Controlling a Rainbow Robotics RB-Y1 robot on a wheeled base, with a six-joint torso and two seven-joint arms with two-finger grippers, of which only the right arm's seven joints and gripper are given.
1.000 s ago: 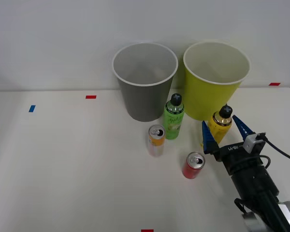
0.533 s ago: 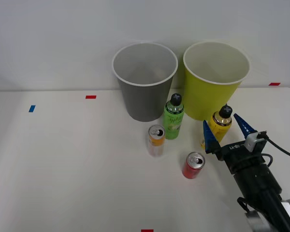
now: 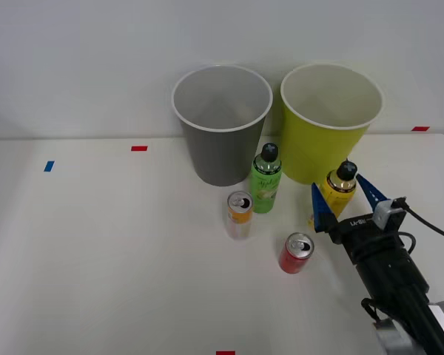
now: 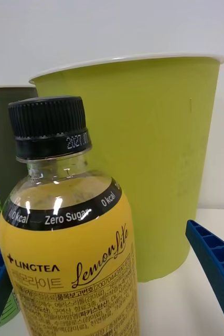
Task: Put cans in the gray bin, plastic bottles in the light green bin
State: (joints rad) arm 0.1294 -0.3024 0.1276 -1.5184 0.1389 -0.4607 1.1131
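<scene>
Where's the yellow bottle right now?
Front view, right side: the yellow bottle stands before the light green bin, between the open right gripper fingers.

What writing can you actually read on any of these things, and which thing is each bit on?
"LINGTEA": yellow bottle, label.
"Lemon Lite": same label, in script.
"Zero Sugar" and "0 kcal": black band under its neck.
Korean print below the brand: "레몬라이트".
Digits on its black cap ring: "2027", the rest out of sight.
Green bottle, white-and-orange can, red can: print too small to read.
</scene>
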